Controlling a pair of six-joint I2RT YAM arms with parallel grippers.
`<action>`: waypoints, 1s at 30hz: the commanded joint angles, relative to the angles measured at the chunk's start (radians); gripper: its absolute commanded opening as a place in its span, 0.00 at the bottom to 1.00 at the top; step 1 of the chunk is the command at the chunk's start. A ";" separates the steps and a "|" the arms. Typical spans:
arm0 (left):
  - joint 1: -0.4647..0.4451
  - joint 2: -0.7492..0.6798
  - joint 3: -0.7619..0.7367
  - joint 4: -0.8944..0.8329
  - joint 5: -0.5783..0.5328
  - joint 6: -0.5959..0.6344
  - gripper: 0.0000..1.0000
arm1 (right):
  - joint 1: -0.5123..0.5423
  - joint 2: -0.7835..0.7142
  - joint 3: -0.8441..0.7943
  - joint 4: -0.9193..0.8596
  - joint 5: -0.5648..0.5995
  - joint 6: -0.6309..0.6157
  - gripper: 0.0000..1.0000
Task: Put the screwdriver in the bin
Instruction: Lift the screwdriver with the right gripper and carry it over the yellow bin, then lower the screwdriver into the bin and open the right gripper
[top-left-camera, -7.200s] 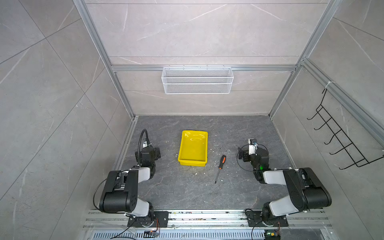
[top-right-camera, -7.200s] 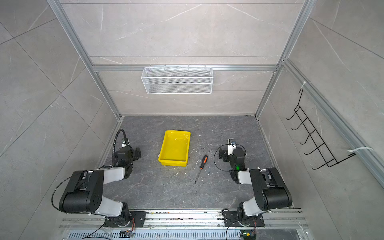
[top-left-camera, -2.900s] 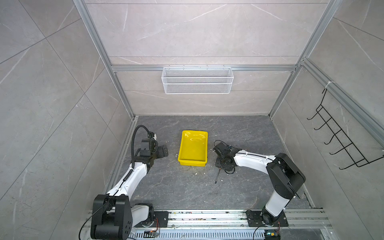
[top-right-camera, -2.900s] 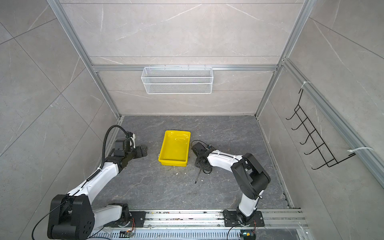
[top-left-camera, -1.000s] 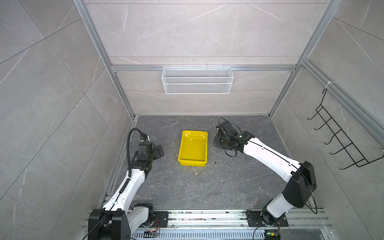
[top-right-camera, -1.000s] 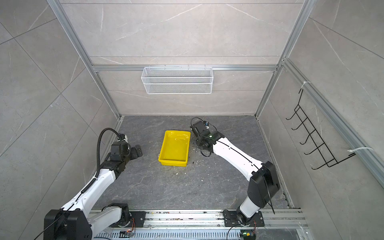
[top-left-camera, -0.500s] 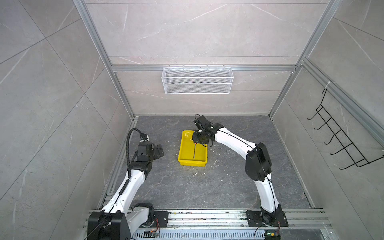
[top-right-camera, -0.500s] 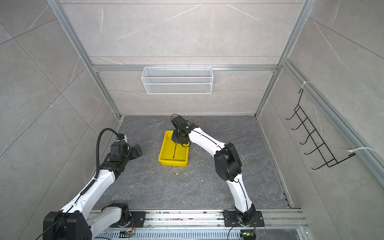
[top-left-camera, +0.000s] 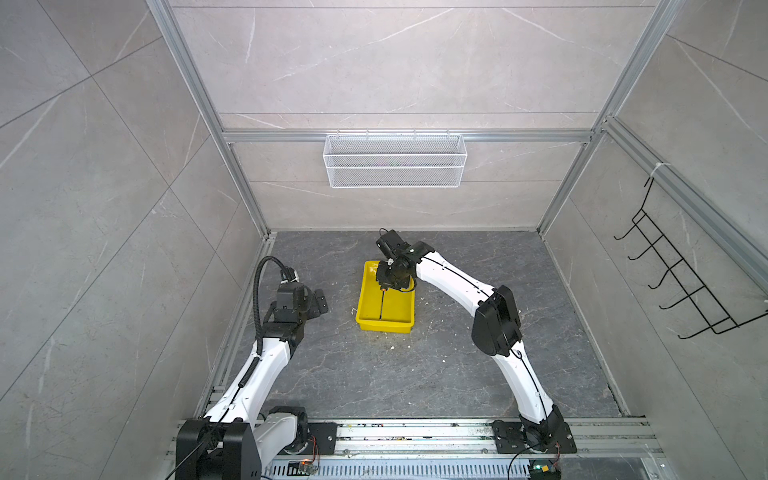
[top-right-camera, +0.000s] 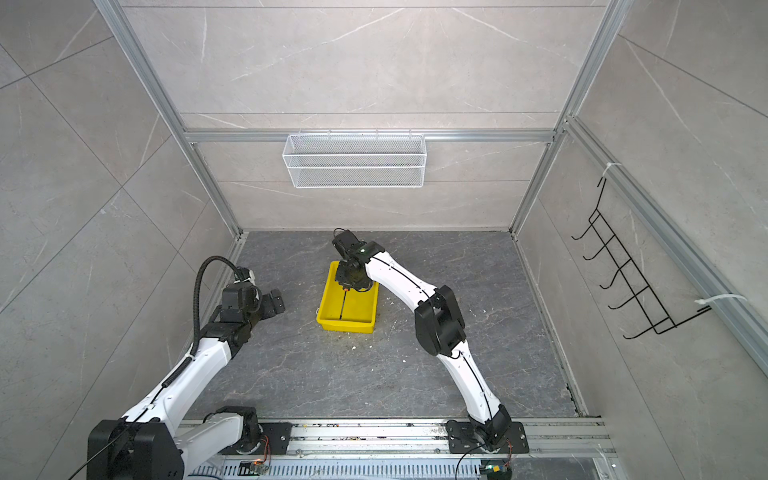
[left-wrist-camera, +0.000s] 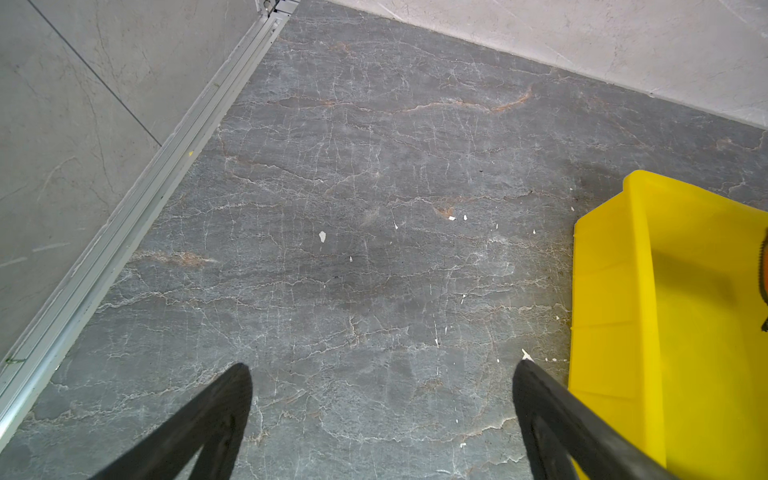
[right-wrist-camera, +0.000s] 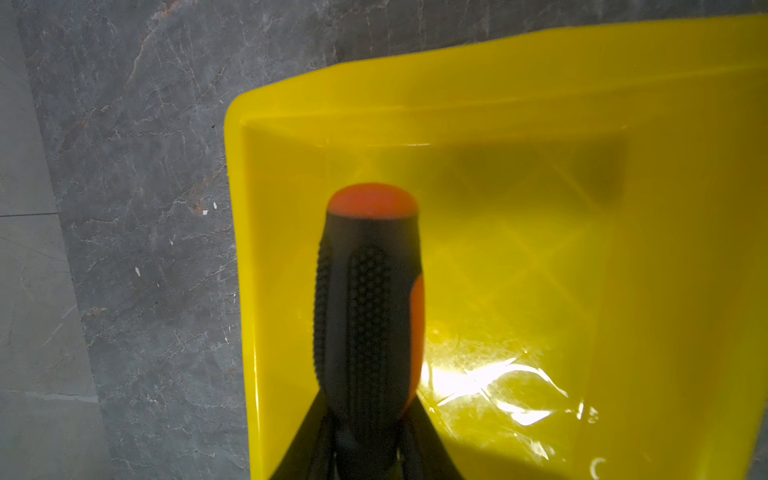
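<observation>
The yellow bin (top-left-camera: 400, 308) (top-right-camera: 360, 308) lies on the grey floor, mid-scene in both top views. My right gripper (top-left-camera: 385, 286) (top-right-camera: 345, 287) hovers over its far end, shut on the black-and-orange handle of the screwdriver (right-wrist-camera: 370, 291). The thin shaft (top-left-camera: 381, 305) (top-right-camera: 343, 305) runs inside the bin toward its near wall; whether it touches the bottom I cannot tell. In the right wrist view the gripper (right-wrist-camera: 368, 409) clasps the handle above the bin (right-wrist-camera: 519, 249). My left gripper (top-left-camera: 320, 300) (top-right-camera: 276, 302) (left-wrist-camera: 380, 368) is open and empty, left of the bin (left-wrist-camera: 665, 311).
A white wire basket (top-left-camera: 395, 160) hangs on the back wall and a black hook rack (top-left-camera: 681, 274) on the right wall. White crumbs (top-left-camera: 432, 332) dot the floor near the bin. An aluminium rail (left-wrist-camera: 124, 232) lines the left wall's foot.
Over the last second my right arm swung left with the screwdriver, from beside the bin to above its far end. The left arm has stayed put.
</observation>
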 joint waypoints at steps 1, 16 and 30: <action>0.004 0.002 0.010 0.016 -0.023 -0.017 1.00 | 0.004 0.038 0.042 -0.040 0.009 -0.014 0.27; 0.004 0.005 0.012 0.015 -0.026 -0.016 1.00 | 0.004 0.279 0.518 -0.348 0.049 -0.071 0.49; 0.003 0.011 0.021 0.005 0.002 -0.009 1.00 | 0.003 -0.296 0.149 -0.390 0.481 -0.325 0.56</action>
